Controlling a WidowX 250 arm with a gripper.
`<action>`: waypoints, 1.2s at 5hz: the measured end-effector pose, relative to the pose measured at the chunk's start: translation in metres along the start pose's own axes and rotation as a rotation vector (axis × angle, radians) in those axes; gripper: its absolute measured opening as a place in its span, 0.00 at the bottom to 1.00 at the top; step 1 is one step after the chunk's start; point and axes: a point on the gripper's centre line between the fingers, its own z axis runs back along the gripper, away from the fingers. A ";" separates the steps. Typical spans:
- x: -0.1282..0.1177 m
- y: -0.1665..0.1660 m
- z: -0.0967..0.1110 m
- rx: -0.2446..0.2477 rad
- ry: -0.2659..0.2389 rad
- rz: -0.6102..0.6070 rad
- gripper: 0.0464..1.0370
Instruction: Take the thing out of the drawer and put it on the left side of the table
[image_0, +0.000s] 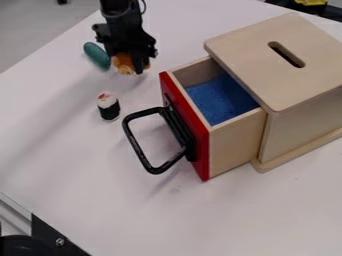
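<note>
Gripper (135, 62): upper left of the view, pointing down over the table (60, 150); how wide it is open, cannot tell.
Orange piece (123, 62): right at the gripper's tip, mostly on the view-left side of it, a little orange showing on the right as well. Taken to be the task's thing. Gripped or only next to the tip, cannot tell; touching the tabletop, cannot tell.
Its long axis: part hidden by the gripper, not readable.
Teal oval (97, 54): next out, just beside the orange piece on its view-left; long axis slants from upper left to lower right.
Dark-and-white roll (108, 106): below the gripper in the view, a bit left, on the table, apart from the orange piece.
Drawer (230, 147): lower right of the gripper, pulled out of the wooden box (267, 65), blue lining (217, 97) in view; black handle (136, 146) toward the roll.
Coming move: little sideways travel likely wanted, the piece being already on the drawer's left; if gripped, settle it and let go.
Risk: drifting view-left could nudge the oval.
</note>
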 end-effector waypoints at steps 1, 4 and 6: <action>-0.001 0.000 -0.013 -0.006 0.016 0.006 0.55; -0.002 -0.011 -0.014 -0.054 0.039 0.017 0.96; 0.012 -0.016 0.046 -0.073 -0.054 -0.011 0.96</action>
